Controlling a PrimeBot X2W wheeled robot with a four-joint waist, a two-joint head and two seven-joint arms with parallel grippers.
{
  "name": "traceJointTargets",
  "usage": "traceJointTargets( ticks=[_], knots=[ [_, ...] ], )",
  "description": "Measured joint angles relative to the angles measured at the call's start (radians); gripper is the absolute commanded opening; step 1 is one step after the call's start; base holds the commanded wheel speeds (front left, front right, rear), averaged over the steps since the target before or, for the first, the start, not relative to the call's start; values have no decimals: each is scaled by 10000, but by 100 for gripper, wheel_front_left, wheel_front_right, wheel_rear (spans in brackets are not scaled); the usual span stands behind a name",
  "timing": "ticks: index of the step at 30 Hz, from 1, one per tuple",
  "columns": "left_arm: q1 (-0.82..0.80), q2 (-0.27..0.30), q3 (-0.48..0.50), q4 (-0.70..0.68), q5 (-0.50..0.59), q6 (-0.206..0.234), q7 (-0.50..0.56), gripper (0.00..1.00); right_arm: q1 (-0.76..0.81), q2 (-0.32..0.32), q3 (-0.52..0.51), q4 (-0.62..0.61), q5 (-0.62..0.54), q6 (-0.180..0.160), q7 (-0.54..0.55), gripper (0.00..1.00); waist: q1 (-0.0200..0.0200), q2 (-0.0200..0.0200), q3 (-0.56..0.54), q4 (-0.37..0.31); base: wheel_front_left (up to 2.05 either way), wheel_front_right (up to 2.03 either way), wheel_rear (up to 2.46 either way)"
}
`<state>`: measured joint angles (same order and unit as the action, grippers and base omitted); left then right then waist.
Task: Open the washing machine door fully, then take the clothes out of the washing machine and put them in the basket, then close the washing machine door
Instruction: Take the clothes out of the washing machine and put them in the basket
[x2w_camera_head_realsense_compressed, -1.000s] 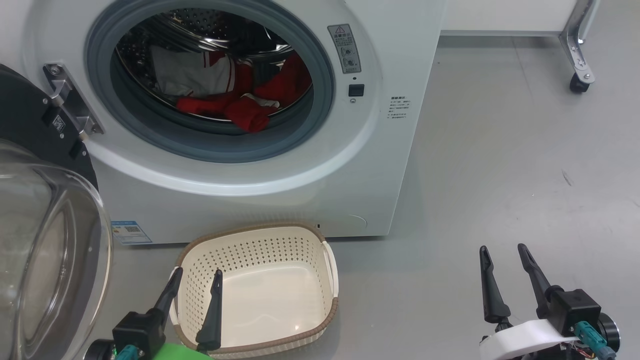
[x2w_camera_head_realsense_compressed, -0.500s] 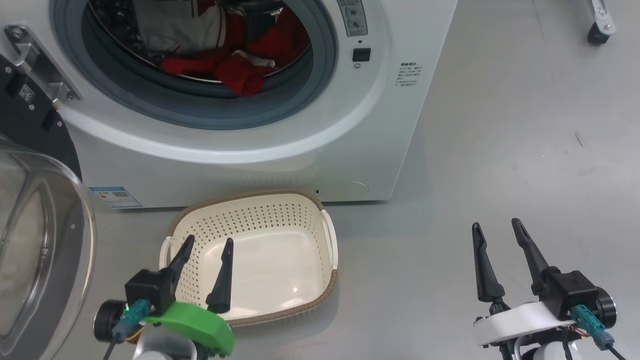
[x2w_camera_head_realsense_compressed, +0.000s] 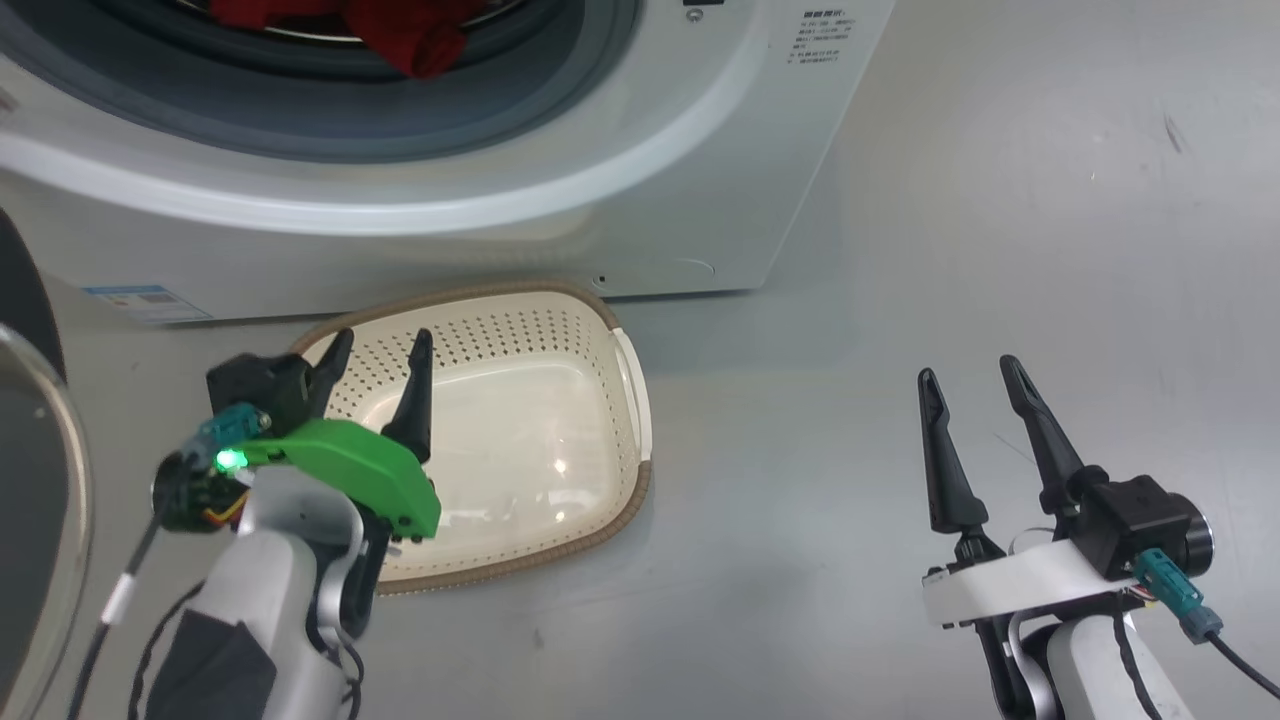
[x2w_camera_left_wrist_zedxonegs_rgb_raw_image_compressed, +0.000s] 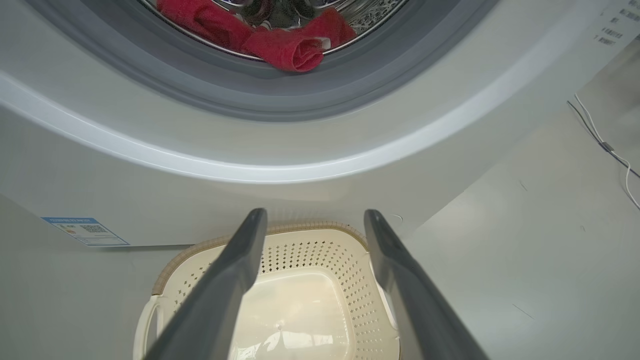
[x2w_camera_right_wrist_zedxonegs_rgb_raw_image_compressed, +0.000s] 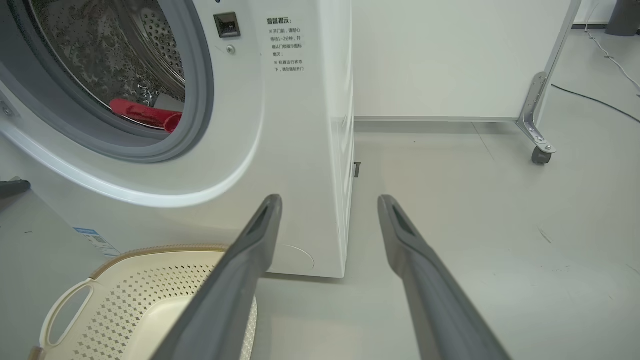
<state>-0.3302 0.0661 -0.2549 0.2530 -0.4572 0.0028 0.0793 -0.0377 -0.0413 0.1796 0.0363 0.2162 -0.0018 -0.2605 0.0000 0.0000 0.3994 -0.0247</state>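
The clothes (x2w_camera_head_realsense_compressed: 415, 45) are lying in the washing machine (x2w_camera_head_realsense_compressed: 700, 170), top left. The basket (x2w_camera_head_realsense_compressed: 632, 400) is sitting on the floor just below. The left claw (x2w_camera_head_realsense_compressed: 383, 340) is spreading open by the basket, holding nothing. The right claw (x2w_camera_head_realsense_compressed: 967, 370), lower right, is gaping open too.

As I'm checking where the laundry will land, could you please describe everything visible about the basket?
The basket is a small cream plastic rectangle with rounded corners, perforated walls, a glossy plain bottom, a brown woven-look rim and white side handles. It stands upright on the grey floor before the washing machine, holding nothing. The open left end effector shows over its left side, not visibly touching.
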Motion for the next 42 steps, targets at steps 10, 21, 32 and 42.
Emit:
traceJointTargets(
  ticks=[10, 21, 32, 42],
  knots=[
    [-2322, 336, 523, 481, -550, -184, 1444, 100, -1093, -27, 414, -153, 468, -107, 0, 100, 0, 0, 1358, -472, 0, 0, 0],
    [-4754, 878, 1116, 600, -476, -213, 1557, 100, -1793, -44, 884, -125, 1032, -276, 0, 100, 1, 0, 2230, -1112, 0, 0, 0],
    [-6365, 1563, 1733, 1480, -113, -109, 1202, 100, -2149, -44, 1411, -109, 1912, -393, 0, 100, 1, 0, 2649, -2069, 0, 0, 0],
    [-7082, 1852, 1801, 2681, 29, -69, 1145, 100, -2256, -42, 1478, -65, 1983, -535, 0, 100, 1, 0, 2917, -2645, 0, 0, 0]
  ],
)
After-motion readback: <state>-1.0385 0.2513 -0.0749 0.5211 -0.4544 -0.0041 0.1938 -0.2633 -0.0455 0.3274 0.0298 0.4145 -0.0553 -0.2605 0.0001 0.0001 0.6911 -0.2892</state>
